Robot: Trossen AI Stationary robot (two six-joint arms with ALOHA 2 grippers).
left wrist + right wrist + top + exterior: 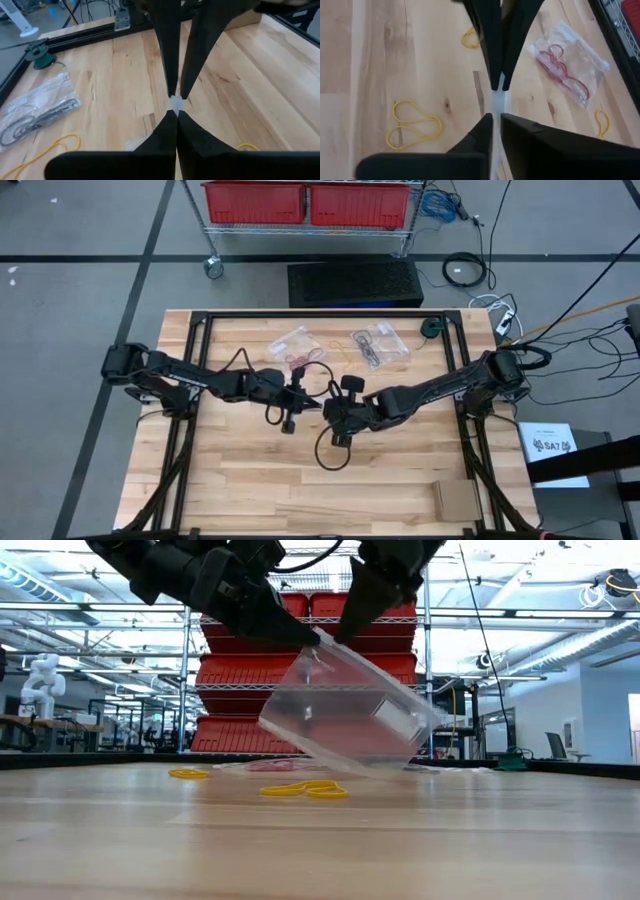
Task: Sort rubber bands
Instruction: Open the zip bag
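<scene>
I take the clear bag [345, 710] as reference; it hangs tilted above the middle of the table [250, 480], clear of the wood.

1. At the bag. The left gripper [176, 117] has its fingers pressed together on the bag's upper edge. The right gripper [495, 120] meets it tip to tip on the same edge. Its fingers stand a hair apart with the film running between them, so I read it as pinching the bag. I see no bands inside this bag.

2. Under and just beyond the bag. Loose yellow rubber bands [412, 125] lie flat on the wood, some overlapping. I judge them near weightless, floppy and slightly grippy. They will stretch and snap back instead of lifting as a rigid ring. The best hold is a fingertip pinch across a single strand where a loop lies apart from its neighbours. A pinch at an overlap would likely drag two at once.

3. Farther beyond the bag. A bag of red bands [567, 62] and a bag of black bands [37, 112] rest on the table, with more loose loops between them.

4. Farthest. A green spool [431, 328] sits at the table's far edge.

The film is thin and slippery. I expect the edge to slide out if either pinch eases.
</scene>
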